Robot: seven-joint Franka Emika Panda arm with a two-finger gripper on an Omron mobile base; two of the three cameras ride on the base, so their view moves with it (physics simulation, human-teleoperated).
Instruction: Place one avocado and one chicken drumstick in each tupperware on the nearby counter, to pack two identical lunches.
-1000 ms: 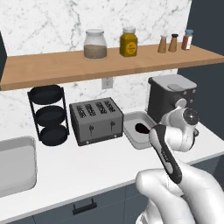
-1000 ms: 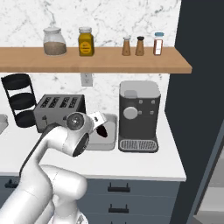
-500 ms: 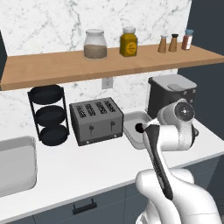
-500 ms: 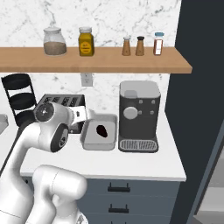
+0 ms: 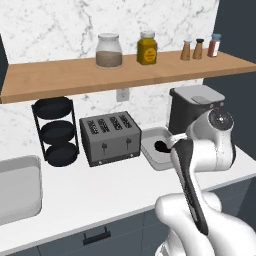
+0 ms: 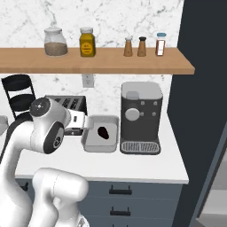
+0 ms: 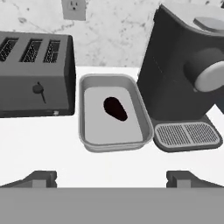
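A light-grey tupperware (image 7: 114, 146) stands on the white marble counter (image 7: 39, 144), between the toaster and the coffee machine. One near-black avocado (image 7: 115, 108) lies inside it, near the middle. The right base view shows the same tupperware (image 6: 91, 142) and avocado (image 6: 103, 132), and so does the left base view, with tupperware (image 5: 151, 153) and avocado (image 5: 161, 146). My gripper (image 7: 112, 178) hangs back from the container's near rim, open, with nothing between its fingertips (image 7: 41, 177). In the right base view the hand (image 6: 80, 124) sits just left of the container. The chicken drumstick is out of view.
A dark toaster (image 5: 110, 136) stands left of the tupperware and a black coffee machine (image 6: 141, 113) right of it. Further left are a black tiered rack (image 5: 56, 131) and a second tupperware. A wooden shelf (image 5: 125, 70) with jars runs overhead.
The hand has drawn back from over the tupperware towards the counter's front, leaving the avocado lying inside. The jaws stayed open.
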